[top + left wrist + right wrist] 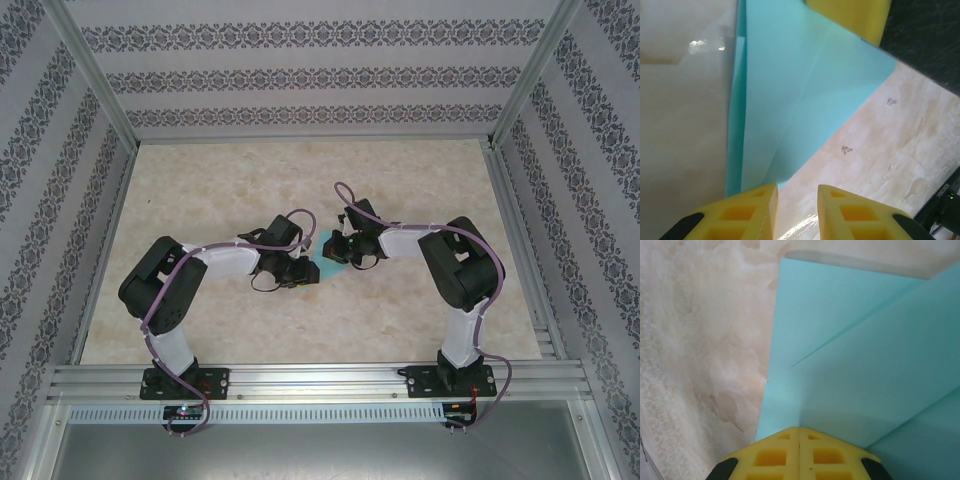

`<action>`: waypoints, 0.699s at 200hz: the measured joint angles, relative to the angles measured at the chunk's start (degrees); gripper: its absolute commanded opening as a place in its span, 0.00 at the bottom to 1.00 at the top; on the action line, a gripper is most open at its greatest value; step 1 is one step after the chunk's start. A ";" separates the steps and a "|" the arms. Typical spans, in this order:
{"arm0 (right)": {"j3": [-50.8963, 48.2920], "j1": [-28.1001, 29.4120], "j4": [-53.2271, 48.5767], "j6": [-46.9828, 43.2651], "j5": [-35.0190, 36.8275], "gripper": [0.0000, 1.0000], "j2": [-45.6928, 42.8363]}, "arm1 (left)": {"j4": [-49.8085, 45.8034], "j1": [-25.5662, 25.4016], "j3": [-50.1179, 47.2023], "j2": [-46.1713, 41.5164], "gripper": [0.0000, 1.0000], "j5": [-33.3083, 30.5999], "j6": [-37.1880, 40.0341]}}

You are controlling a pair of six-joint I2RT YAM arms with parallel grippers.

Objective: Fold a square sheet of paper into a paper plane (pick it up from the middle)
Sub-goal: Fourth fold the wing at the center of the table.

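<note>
The partly folded paper (327, 262) lies flat in the middle of the tabletop (200, 190), between the right claw (799, 429), clenched with its tips on it, and the left claw (797, 192), parted at 1 corner, grasping nothing. Thin, light and easily creased, it will probably slide, so a folded edge looks like the best place to pinch.

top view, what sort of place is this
Probably a robot test cell in a lab rather than a home. An aluminium frame boxes in a marble-look table, patterned panels stand as walls, and a left arm and right arm are bolted at its near edge.
</note>
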 measured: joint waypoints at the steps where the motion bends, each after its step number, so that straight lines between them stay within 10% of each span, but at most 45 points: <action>1: 0.02 0.00 0.00 0.00 -0.02 0.00 0.00 | -0.04 0.00 0.00 0.00 0.27 -0.02 0.00; 140: 0.79 0.00 0.15 -0.39 -0.70 0.00 0.90 | 1.62 0.39 -2.45 -0.59 0.27 -1.86 1.73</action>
